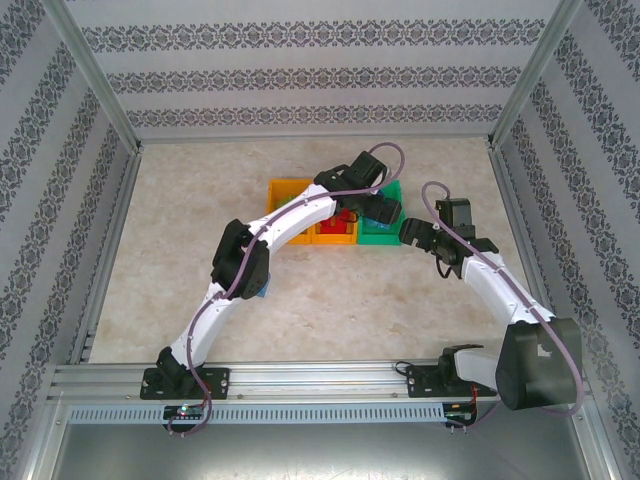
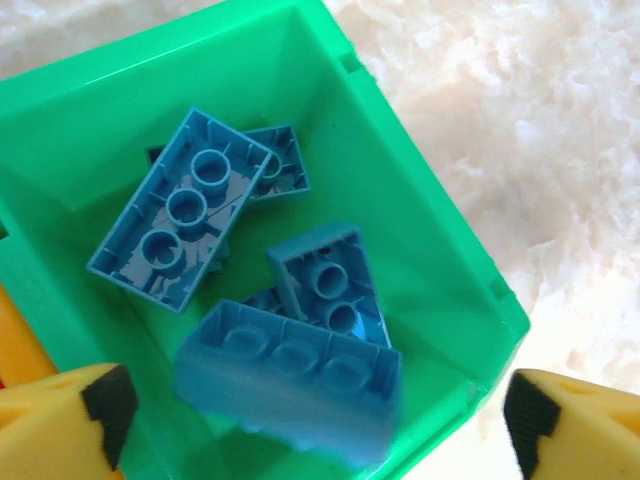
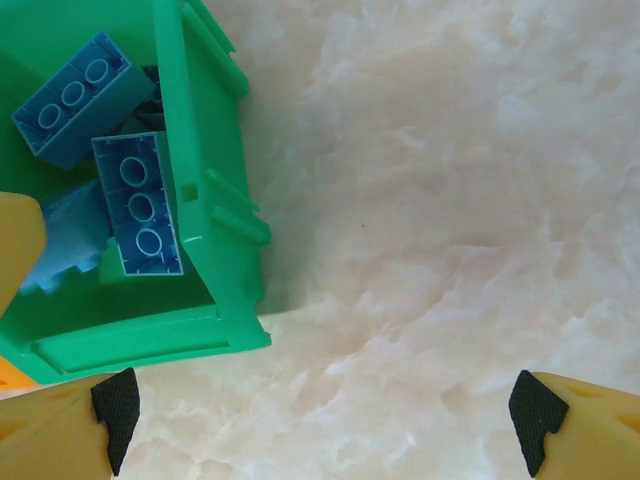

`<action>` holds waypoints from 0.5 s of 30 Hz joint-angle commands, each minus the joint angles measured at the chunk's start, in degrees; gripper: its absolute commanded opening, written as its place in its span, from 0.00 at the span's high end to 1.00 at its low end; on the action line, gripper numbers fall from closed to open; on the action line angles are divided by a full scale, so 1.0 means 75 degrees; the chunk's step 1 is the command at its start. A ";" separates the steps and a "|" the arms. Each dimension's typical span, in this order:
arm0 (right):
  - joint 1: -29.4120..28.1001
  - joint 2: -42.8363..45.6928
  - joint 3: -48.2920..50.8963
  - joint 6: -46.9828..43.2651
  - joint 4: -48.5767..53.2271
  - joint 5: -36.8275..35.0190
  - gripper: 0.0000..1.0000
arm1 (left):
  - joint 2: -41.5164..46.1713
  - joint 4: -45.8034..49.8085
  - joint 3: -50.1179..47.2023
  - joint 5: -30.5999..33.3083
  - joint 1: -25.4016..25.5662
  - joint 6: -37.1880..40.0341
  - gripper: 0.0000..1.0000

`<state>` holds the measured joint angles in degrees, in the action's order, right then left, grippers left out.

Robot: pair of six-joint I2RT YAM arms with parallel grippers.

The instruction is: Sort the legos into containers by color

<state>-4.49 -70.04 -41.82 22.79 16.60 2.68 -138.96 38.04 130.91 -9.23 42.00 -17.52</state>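
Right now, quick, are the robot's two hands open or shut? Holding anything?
Left gripper: open, holding nothing, over the green bin.
Right gripper: open, holding nothing.

1. Overhead, the left arm (image 1: pixel 300 212) lies right across the containers (image 1: pixel 285 190). The middle one is mostly covered, and its red contents are too small to count.
2. There's a blue speck (image 1: pixel 263 288) under that arm's elbow, and I can't tell what it is.
3. At the left wrist, the nearest blue brick (image 2: pixel 290 385) is smeared (edges gone soft).
4. A small blue brick (image 2: pixel 285 165) sits half buried under the long blue brick (image 2: pixel 180 210).
5. The green bin (image 2: pixel 400 200) runs off the top and left edges.
6. At the right wrist, a pale blue blur (image 3: pixel 70 240) sits against a yellow shape (image 3: pixel 18 250), and neither is readable.
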 commanded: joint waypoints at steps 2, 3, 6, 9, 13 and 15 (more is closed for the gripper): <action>-0.0009 0.0180 -0.0001 -0.0036 -0.0066 0.0217 0.02 | 0.0316 0.0413 0.0232 0.0294 -0.0010 0.0159 0.00; -0.0038 0.0218 0.0007 -0.0080 -0.0066 0.0234 0.02 | 0.0389 0.0462 0.0223 0.0361 -0.0010 0.0166 0.00; -0.0201 0.0346 0.0042 -0.0233 -0.0101 0.0217 0.02 | 0.0737 0.0653 0.0048 0.0706 -0.0010 0.0131 0.01; -0.0587 0.0454 0.0074 -0.0477 -0.0186 0.0178 0.02 | 0.1470 0.0479 -0.0768 0.1228 -0.0053 -0.0028 0.01; -0.1579 0.0483 -0.0032 -0.0737 -0.0261 -0.0189 0.02 | 0.3088 -0.0745 -0.2998 0.1233 -0.0414 -0.0367 0.01; -0.2226 0.0340 -0.0195 -0.0648 -0.0243 -0.0402 0.03 | 0.3964 -0.1312 -0.4176 0.1196 -0.0741 -0.0583 0.01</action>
<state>-16.69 -67.24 -41.82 19.27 15.62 2.15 -117.51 35.35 106.59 -2.31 40.14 -18.92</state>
